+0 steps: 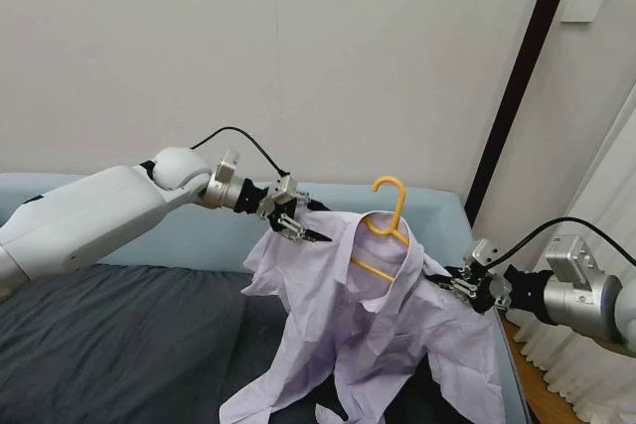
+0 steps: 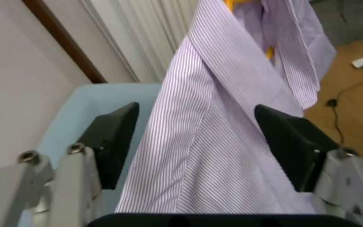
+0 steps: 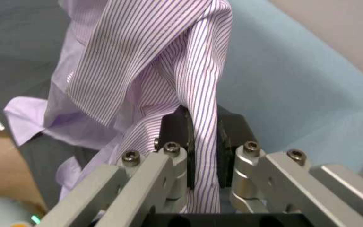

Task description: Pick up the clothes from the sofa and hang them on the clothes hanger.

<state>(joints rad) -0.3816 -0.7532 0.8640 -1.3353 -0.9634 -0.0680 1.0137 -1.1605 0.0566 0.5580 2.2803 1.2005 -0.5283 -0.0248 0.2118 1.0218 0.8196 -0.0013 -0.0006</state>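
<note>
1. Shirt [image 1: 368, 345]: one, lilac with fine stripes (collar open), draped over the hanger and spreading out beneath it. Its lower folds lie on the dark seat under the hanger.
2. One hanger [image 1: 390, 217], yellow, with its hook standing up out of the shirt's collar. Its arms slope down inside the cloth. How far they reach into the shoulders is covered, so I cannot tell; they seem to sit only loosely.
3. Two grippers, one to either side of the hanger.
4. The left gripper [image 1: 301, 228] is on the robot's left of the hanger, about level with the hanger's arms, at the edge of the shirt's shoulder. In the left wrist view its two black pads [image 2: 115, 137] stand wide apart. The striped cloth hangs in the gap between them, and neither pad is pressed onto it.
5. The right gripper [image 1: 455, 283] is on the robot's right of the hanger and lower than it, at the shirt's other shoulder. In the right wrist view its pads [image 3: 176, 135] are drawn close together on a fold of the striped cloth, pinching it.
6. One sofa [image 1: 437, 208]: its pale blue back runs behind the hanger, and its dark grey seat lies below it.
</note>
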